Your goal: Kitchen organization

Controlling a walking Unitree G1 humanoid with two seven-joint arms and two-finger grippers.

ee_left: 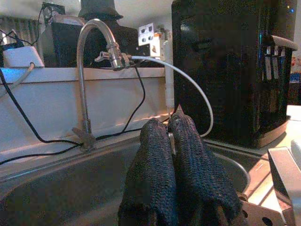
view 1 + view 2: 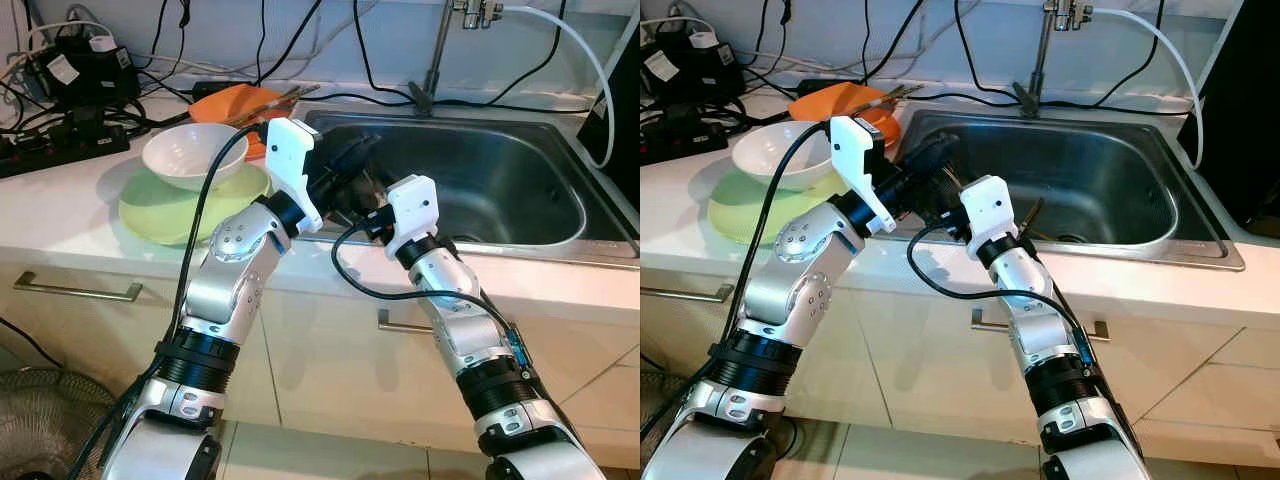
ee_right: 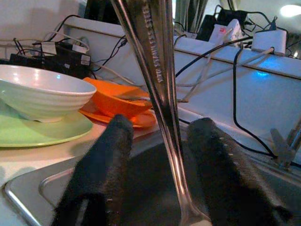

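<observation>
the white countertop (image 2: 70, 215) runs across the head views, with the steel sink (image 2: 500, 190) sunk into it from the centre out toward 3 o'clock. a curved faucet (image 1: 89, 75) rises at the basin's 12 o'clock edge, a thin white hose (image 1: 188, 89) looping off it, and a tall black appliance (image 1: 225, 66) stands at the sink's 3 o'clock side. black cables (image 2: 380, 85) trail along the back wall, and a power strip (image 2: 60, 150) sits at 10 o'clock.

at 9 o'clock of the sink a light green plate (image 2: 165, 215) lies on the counter with a white bowl (image 2: 195, 155) resting on it. just behind, toward 12 o'clock, an orange dish (image 3: 117, 106) holds some utensils.

both silver arms reach up from 6 o'clock and meet over the sink's near left corner. the left gripper (image 1: 171, 155) has its two black fingers pressed together with a thin piece of metal visible between them near the tips, pointing across the basin toward the faucet. the right gripper (image 3: 157, 141) points back toward the bowl and plate; its fingers are spread apart, and a stainless steel utensil handle (image 3: 155, 70) stands upright in the gap between them, close to both pads, though i cannot tell if either pad touches it. its lower end dips toward the sink and the working end is out of frame.
</observation>
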